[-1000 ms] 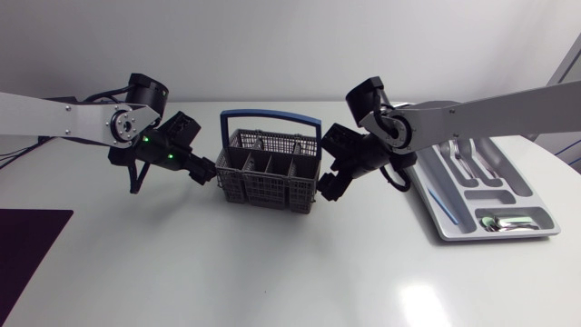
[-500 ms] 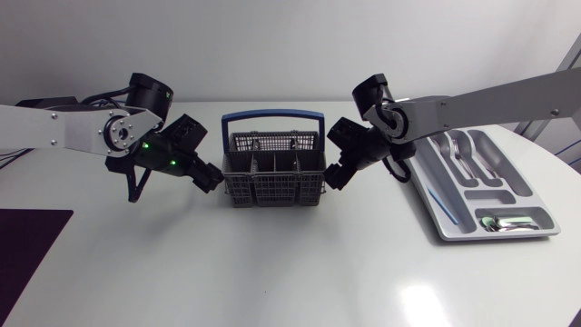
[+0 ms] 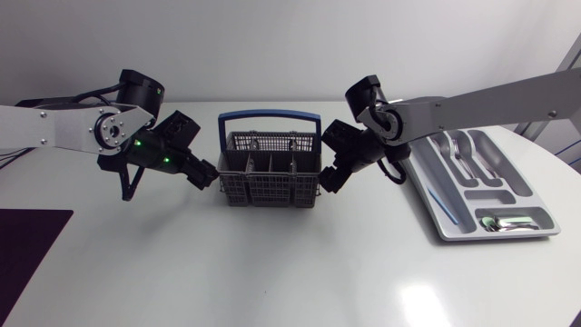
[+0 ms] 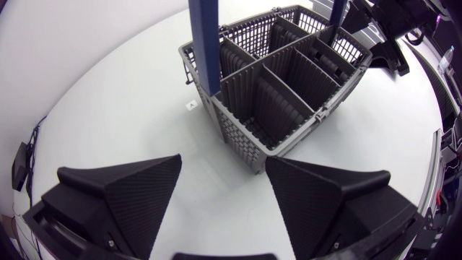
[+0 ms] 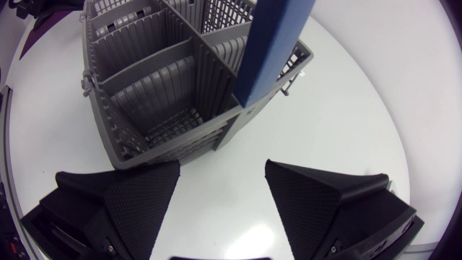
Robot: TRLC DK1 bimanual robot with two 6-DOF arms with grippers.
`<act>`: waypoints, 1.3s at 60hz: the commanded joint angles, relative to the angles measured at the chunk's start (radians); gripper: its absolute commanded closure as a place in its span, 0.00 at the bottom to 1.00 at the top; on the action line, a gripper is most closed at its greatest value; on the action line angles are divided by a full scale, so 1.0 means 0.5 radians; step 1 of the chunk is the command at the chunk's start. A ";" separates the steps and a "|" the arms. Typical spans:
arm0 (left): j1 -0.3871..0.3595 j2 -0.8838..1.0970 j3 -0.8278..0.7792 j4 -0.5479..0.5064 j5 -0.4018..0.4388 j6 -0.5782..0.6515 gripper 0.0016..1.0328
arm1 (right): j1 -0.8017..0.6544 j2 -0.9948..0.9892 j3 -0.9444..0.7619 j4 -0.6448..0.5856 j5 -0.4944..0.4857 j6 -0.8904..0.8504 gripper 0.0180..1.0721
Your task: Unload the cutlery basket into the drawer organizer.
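Note:
The grey cutlery basket (image 3: 270, 173) with a blue handle (image 3: 270, 116) stands upright mid-table; its compartments look empty in both wrist views. My left gripper (image 3: 207, 175) is open just off the basket's left end; in the left wrist view the basket (image 4: 278, 79) lies a little ahead of the gripper (image 4: 224, 191), not touching it. My right gripper (image 3: 331, 177) is open at the basket's right end, with the basket (image 5: 159, 79) just ahead of the gripper (image 5: 220, 195). The grey drawer organizer (image 3: 451, 227) lies at the right and holds cutlery (image 3: 463, 154) in several slots.
A dark mat (image 3: 27, 245) covers the table's front left corner. My right arm's gripper (image 4: 393, 29) shows beyond the basket in the left wrist view. Bare white tabletop stretches in front of the basket.
The basket stood skewed a second ago and now sits square. Both grippers have shifted slightly at its ends and stay open.

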 commanded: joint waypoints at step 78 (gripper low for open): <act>0.501 -0.521 -0.270 0.122 0.154 -0.040 0.04 | -0.515 -0.954 -0.674 0.063 0.279 0.046 0.05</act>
